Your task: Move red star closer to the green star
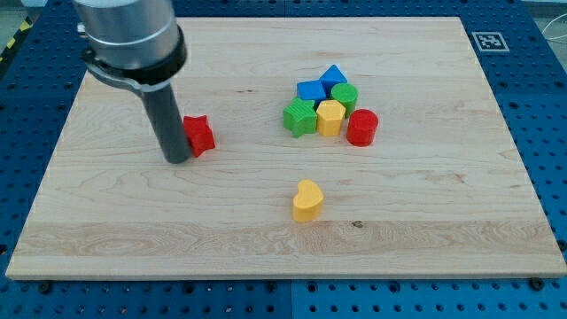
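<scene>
**Tip parked on the red star's nine o'clock side**

Red star (199, 135) sits left of centre on the counter (443, 221), looking light, rigid, likely to slide and spin. No fingers here: my tip (178, 159) touches its nine o'clock face, holding nothing. Green star (299, 116) waits at three o'clock, well apart.

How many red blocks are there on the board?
2: the red star beside my tip at the view's left, and a red round block at the cluster's right end. None seems hidden.

Red star (199, 135) lies flat, well left of the green star (299, 116).
</scene>
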Robot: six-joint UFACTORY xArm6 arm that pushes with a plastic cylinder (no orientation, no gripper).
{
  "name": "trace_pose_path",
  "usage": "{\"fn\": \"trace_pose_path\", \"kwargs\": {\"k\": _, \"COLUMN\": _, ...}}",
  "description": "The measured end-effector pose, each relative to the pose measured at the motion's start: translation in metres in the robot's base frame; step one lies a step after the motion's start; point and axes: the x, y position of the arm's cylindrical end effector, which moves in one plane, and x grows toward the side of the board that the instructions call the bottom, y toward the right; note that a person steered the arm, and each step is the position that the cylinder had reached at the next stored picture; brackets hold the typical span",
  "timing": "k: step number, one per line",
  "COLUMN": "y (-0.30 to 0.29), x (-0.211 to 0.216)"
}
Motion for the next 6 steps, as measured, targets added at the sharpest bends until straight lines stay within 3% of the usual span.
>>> {"fn": "trace_pose_path", "kwargs": {"k": 2, "y": -0.011, "x": -0.019}}
{"fn": "trace_pose_path", "kwargs": {"k": 6, "y": 0.070, "x": -0.011}}
